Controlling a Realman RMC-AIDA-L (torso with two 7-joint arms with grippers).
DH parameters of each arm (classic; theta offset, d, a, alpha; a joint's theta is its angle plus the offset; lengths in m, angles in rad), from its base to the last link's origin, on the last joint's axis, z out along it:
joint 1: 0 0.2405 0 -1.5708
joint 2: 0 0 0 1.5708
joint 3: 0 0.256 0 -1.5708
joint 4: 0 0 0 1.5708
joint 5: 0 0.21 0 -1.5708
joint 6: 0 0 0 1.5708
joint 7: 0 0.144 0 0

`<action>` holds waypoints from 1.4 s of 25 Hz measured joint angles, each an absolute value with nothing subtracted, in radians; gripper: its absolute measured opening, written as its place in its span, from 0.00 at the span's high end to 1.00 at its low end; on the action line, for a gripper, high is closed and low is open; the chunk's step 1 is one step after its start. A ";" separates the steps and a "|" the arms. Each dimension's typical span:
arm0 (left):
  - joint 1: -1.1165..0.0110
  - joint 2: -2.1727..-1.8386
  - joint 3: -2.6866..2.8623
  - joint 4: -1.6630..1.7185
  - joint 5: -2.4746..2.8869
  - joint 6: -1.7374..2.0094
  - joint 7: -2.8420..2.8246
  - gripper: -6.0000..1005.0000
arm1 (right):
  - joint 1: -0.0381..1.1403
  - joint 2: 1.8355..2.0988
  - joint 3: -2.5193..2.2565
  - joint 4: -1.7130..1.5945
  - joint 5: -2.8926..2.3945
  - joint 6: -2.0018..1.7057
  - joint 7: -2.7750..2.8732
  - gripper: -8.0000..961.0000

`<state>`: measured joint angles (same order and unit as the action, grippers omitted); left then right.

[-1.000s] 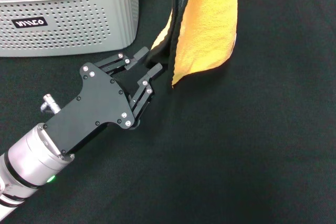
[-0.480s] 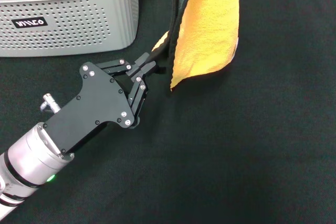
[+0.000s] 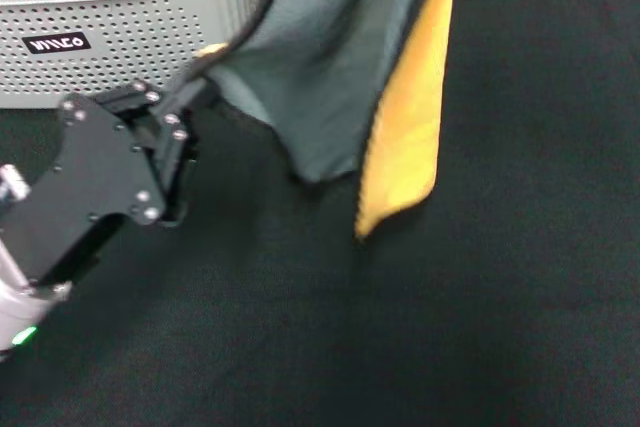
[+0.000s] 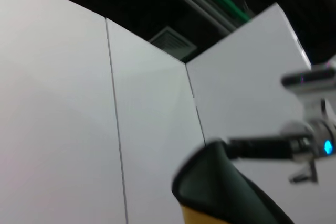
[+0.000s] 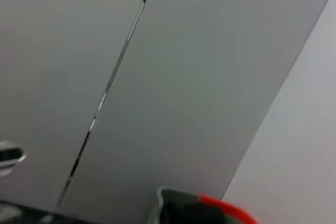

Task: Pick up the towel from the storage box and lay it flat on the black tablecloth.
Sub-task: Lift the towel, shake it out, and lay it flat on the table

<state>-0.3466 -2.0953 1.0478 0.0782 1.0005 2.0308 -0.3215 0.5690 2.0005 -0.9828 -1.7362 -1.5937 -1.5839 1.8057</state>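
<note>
The left claw (image 3: 190, 97) is shut tight on a corner of the towel (image 3: 330, 77), just in front of the box (image 3: 140, 37). The towel hangs from above, out of the box. Its grey side faces us and its yellow side shows along one edge. Its low tip hangs just over the black cloth (image 3: 500, 277), which covers the bench. The right claw holds the towel's top. White wall panels (image 4: 79, 129) stand around the room.

towel (image 3: 340, 77) above black tablecloth (image 3: 480, 277), storage box (image 3: 130, 47) left
</note>
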 joint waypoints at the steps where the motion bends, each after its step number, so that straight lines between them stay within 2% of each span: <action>1: -0.324 -2.095 1.048 0.125 1.000 2.031 -0.374 0.98 | 0.556 2.001 -0.983 -1.740 -1.594 -1.591 1.811 0.99; 8: -0.219 -2.068 1.051 0.383 1.005 2.031 -0.672 0.98 | 0.470 2.011 -0.984 -1.790 -1.592 -1.635 1.844 0.99; 14: -0.208 -2.041 1.058 0.413 1.041 2.031 -0.721 0.98 | 0.450 2.017 -0.977 -1.809 -1.591 -1.638 1.850 0.99; 17: -0.209 -2.050 1.057 0.413 1.067 2.031 -0.701 0.98 | 0.452 2.017 -0.975 -1.812 -1.585 -1.628 1.848 0.99; 24: -0.256 -2.100 1.059 0.314 1.168 2.010 -0.468 0.98 | 0.489 2.013 -0.974 -1.863 -1.578 -1.569 1.841 0.99; 28: -0.350 -2.104 1.060 0.114 1.171 1.978 -0.272 0.98 | 0.517 2.017 -0.978 -1.859 -1.586 -1.559 1.832 0.99; 35: -0.435 -2.108 1.049 -0.072 1.137 1.878 0.000 0.98 | 0.540 2.017 -0.994 -1.844 -1.591 -1.540 1.807 0.99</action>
